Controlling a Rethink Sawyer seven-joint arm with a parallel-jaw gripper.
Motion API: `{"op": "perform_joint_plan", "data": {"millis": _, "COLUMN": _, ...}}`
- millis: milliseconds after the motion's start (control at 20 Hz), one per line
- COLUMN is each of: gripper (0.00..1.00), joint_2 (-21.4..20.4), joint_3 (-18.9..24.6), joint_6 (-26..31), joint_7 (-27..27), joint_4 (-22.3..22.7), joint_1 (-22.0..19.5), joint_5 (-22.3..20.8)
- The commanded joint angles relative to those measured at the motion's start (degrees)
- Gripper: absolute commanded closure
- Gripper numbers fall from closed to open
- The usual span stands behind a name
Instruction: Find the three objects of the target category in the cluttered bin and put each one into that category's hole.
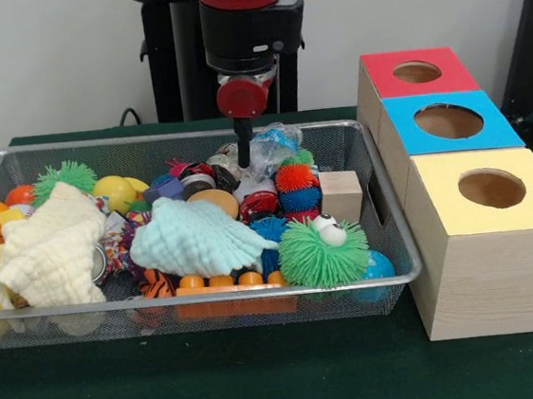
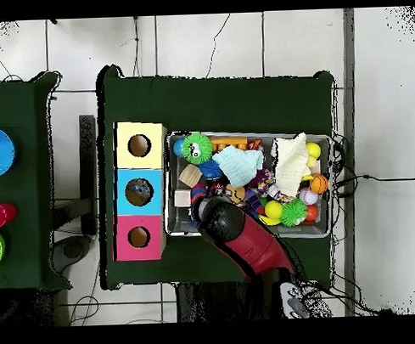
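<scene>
I see the desk (image 1: 267, 390) under dark green cloth. On it sits a silver wire-mesh bin (image 1: 385, 235) heaped with toys. Beside it stands a row of three plain wooden boxes, each with a round hole: yellow-topped box (image 1: 494, 233), blue-topped box (image 1: 449, 123), red-topped box (image 1: 417, 71). Two crinkled cloths, one cream (image 1: 52, 246) and one mint (image 1: 199, 235), lie over the heap beside a spiky green ball with googly eyes (image 1: 323, 254). A small wooden cube (image 1: 341, 195) rests by the wall. My gripper (image 1: 243, 154) dips into crumpled clear plastic (image 1: 271, 147); I cannot tell how its fingers stand.
</scene>
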Motion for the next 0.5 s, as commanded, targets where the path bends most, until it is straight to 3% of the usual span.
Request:
{"op": "perform_joint_plan", "data": {"millis": 50, "gripper": 0.00, "joint_2": 0.2, "joint_3": 0.4, "joint_6": 5.4, "joint_7": 7.5, "joint_4": -2.9, "joint_1": -0.5, "joint_5": 0.8}}
{"op": "perform_joint_plan", "data": {"millis": 500, "gripper": 0.00, "joint_2": 1.4, "joint_3": 0.9, "joint_6": 4.7, "joint_7": 6.7, "joint_4": -3.7, "joint_1": -1.2, "joint_5": 0.7}}
